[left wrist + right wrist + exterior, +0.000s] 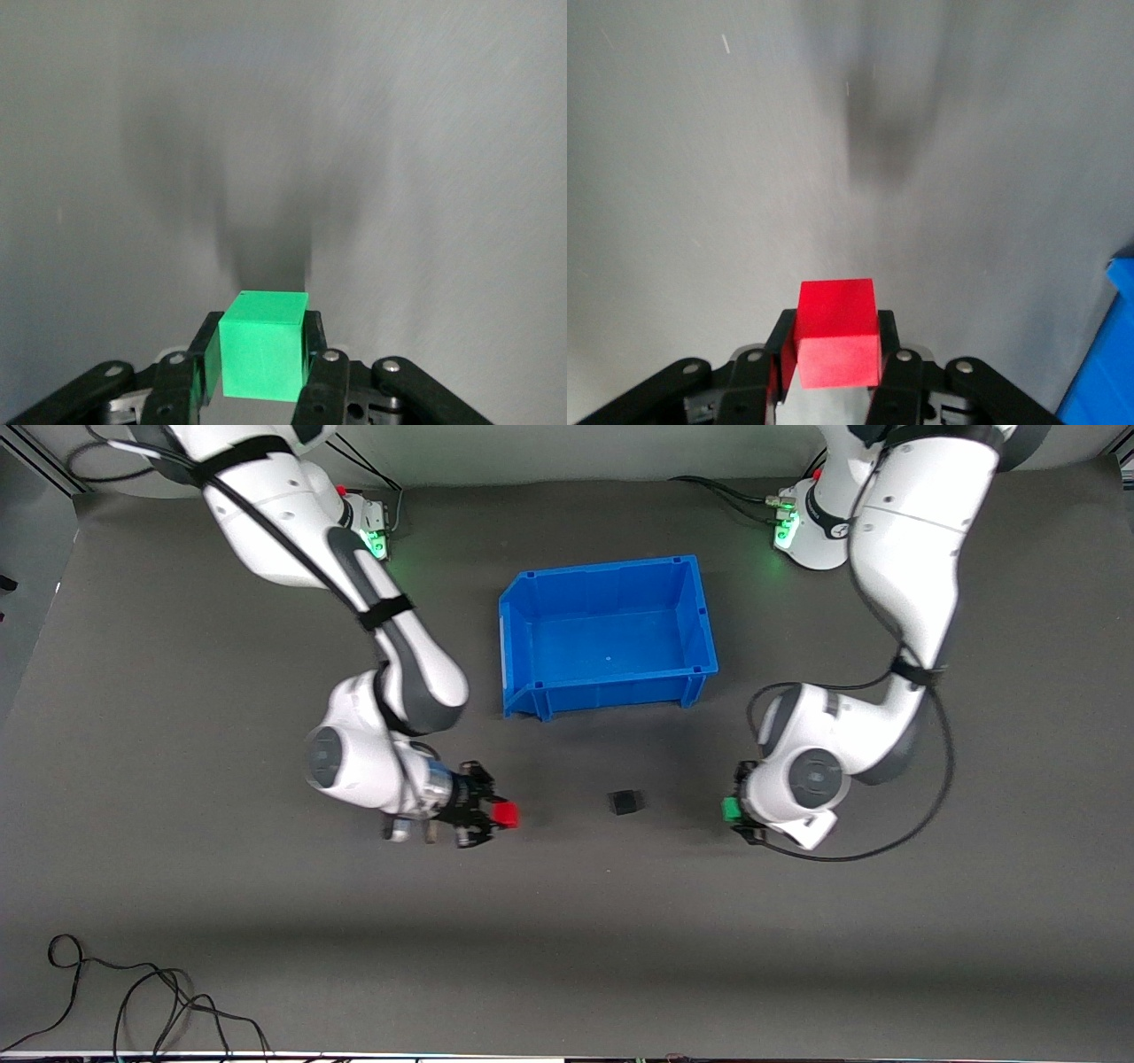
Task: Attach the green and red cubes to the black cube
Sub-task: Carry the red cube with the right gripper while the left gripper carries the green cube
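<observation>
Both pickups look done: the right claw (498, 816) grips the red cube (506, 815), the left claw (735, 811) clamps the green cube (730, 809). Between the two claws, apart from both, the black cube (625, 802) sits alone on the mat (567, 939). Nothing joined yet; both attachments remain.

left gripper (737, 815) is mostly tucked under its own wrist, only a sliver of green cube (730, 809) shows.

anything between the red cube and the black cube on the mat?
No. Front view shows only bare grey mat between the red cube, held by the right gripper, and the black cube.
</observation>
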